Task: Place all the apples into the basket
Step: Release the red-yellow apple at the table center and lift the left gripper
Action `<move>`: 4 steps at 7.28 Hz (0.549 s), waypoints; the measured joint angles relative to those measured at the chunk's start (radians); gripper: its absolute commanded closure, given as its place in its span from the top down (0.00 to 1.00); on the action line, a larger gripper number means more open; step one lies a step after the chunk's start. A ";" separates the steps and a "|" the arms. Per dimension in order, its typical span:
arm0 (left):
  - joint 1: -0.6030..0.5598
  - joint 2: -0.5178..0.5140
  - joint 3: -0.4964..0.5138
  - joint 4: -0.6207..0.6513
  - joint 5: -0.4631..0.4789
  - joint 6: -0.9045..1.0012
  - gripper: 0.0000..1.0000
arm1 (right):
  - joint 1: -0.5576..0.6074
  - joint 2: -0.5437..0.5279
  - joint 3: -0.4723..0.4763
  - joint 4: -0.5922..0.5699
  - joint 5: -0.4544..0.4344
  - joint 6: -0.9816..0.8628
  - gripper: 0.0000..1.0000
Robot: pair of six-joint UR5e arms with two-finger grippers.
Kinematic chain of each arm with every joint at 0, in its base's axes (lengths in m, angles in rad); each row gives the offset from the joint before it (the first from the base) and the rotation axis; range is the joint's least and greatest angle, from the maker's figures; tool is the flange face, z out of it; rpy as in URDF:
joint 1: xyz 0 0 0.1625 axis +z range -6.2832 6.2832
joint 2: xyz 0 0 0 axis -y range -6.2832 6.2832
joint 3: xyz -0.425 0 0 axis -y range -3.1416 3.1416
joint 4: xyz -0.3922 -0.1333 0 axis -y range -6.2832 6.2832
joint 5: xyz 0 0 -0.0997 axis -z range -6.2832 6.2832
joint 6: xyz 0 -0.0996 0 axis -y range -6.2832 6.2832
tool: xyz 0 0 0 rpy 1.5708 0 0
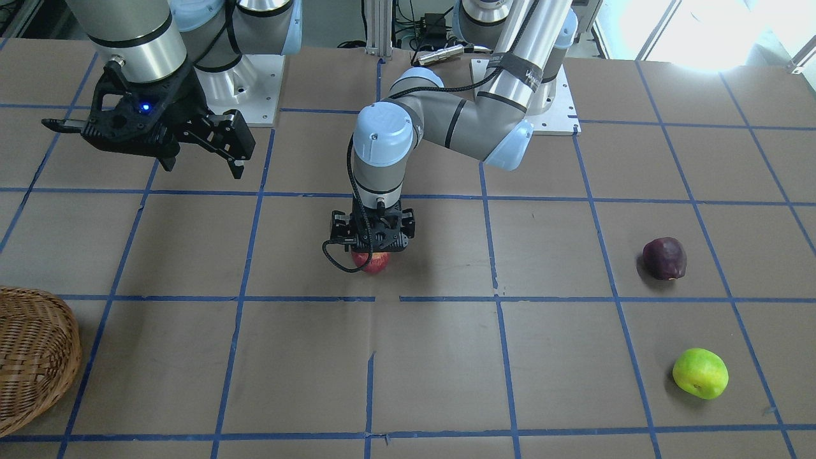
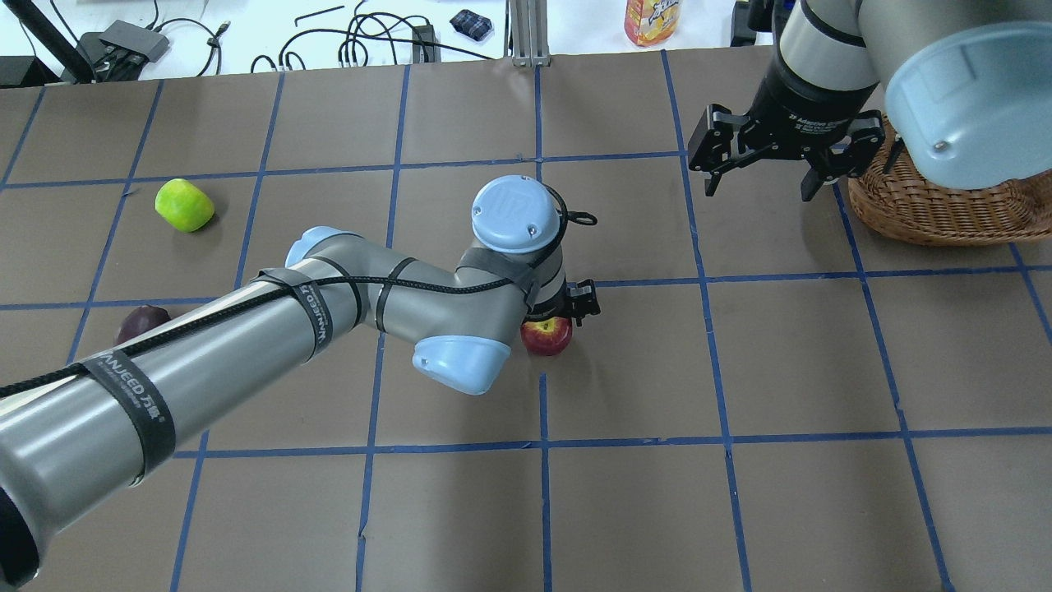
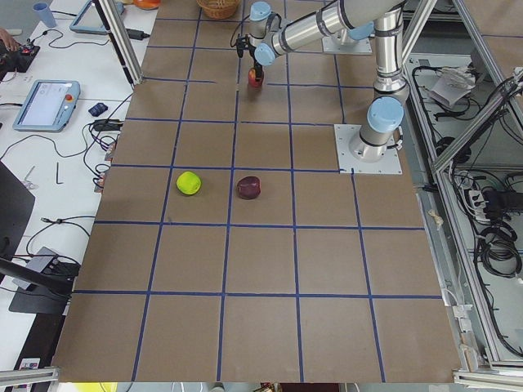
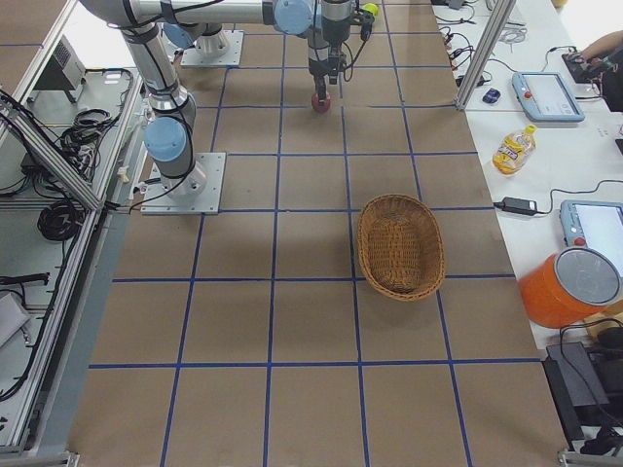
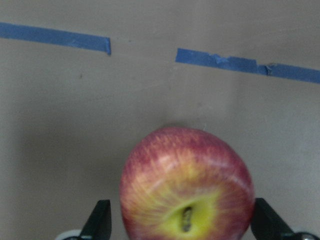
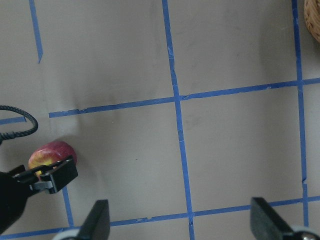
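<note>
Green apple (image 2: 185, 205): found at the far left of the counter (image 2: 822, 370), well apart from the basket; not in any grasp.
Maroon apple (image 2: 141, 323): set on the counter near the green one, partly hidden under the left arm in the overhead view.
Red apple (image 2: 548, 335): seated on the counter at mid-table beside a tape line, stem dimple turned up.
Left end effector (image 5: 181, 222): pointed straight down over the red apple, fingers apart, one on each side of the fruit. A gap is seen at one finger, so nothing is clamped. The straddle is judged to be too high for closing to take the apple across its widest part.
Right end effector (image 2: 763, 187): held above the counter just beside the basket, fingers spread, nothing carried. It is judged to be parked clear of the left arm's work.
Basket (image 2: 929, 214): placed at the far right; no apple is seen inside it in the right side view.
Step in hand: grasp of the first apple, by judgement; all three are left to be placed.
</note>
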 measured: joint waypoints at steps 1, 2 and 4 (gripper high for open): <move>0.071 0.035 0.029 -0.067 0.019 0.155 1.00 | -0.002 0.003 -0.002 0.012 0.003 0.004 1.00; 0.173 0.067 0.034 -0.146 0.062 0.304 1.00 | -0.004 0.012 -0.003 0.038 0.001 0.003 1.00; 0.373 0.127 -0.010 -0.205 0.203 0.586 1.00 | 0.002 0.106 0.000 0.046 0.006 0.025 1.00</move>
